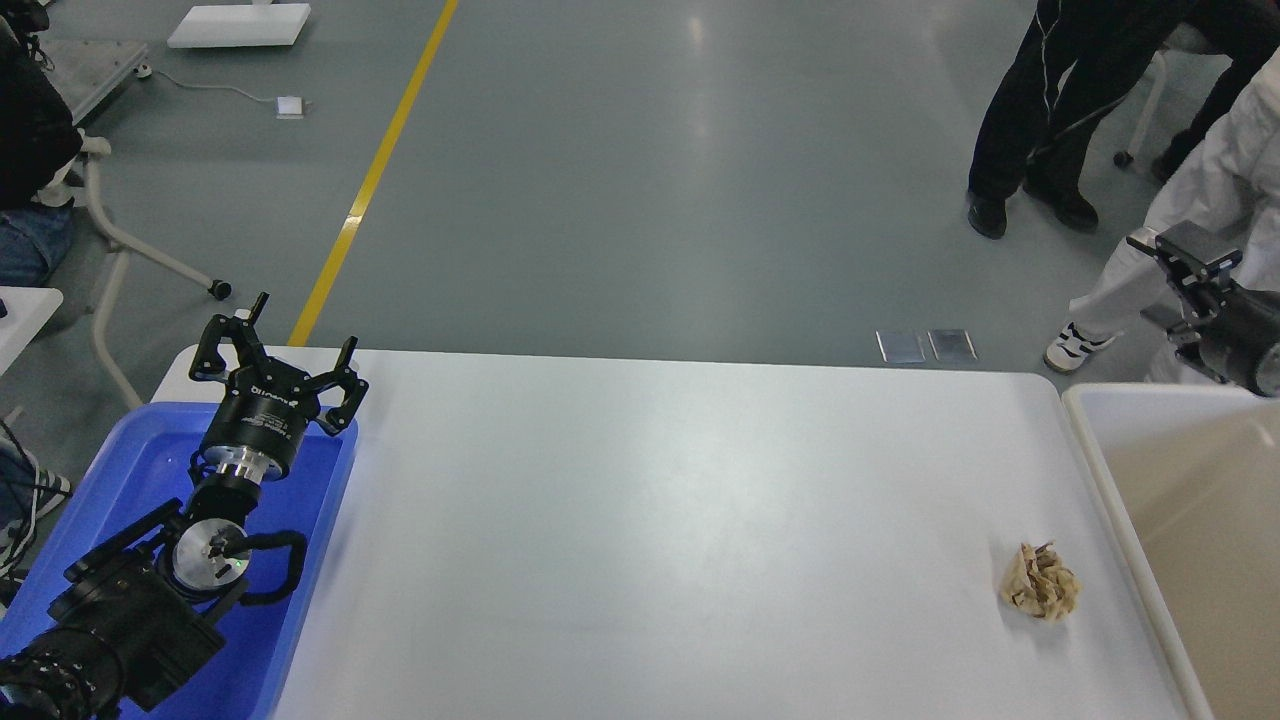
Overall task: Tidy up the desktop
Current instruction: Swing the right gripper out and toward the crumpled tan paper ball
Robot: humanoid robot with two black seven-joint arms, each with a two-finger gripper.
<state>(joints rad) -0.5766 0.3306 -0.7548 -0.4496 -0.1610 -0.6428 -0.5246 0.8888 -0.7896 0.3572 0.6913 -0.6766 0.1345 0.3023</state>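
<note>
The white desktop (680, 520) fills the middle of the head view. A crumpled tan paper ball (1040, 583) lies on it near the front right, close to the off-white bin. My left gripper (278, 352) is open and empty, held above the far end of the blue tray. My right gripper (1195, 275) is at the far right edge of the view, above the far rim of the off-white bin. It is turned partly out of view, so its fingers cannot be told apart. It is well away from the paper ball.
A blue plastic tray (140, 470) stands at the left edge of the table under my left arm. An off-white bin (1180, 500) with a raised rim stands at the right. People (1060, 110) stand on the grey floor beyond the far right corner.
</note>
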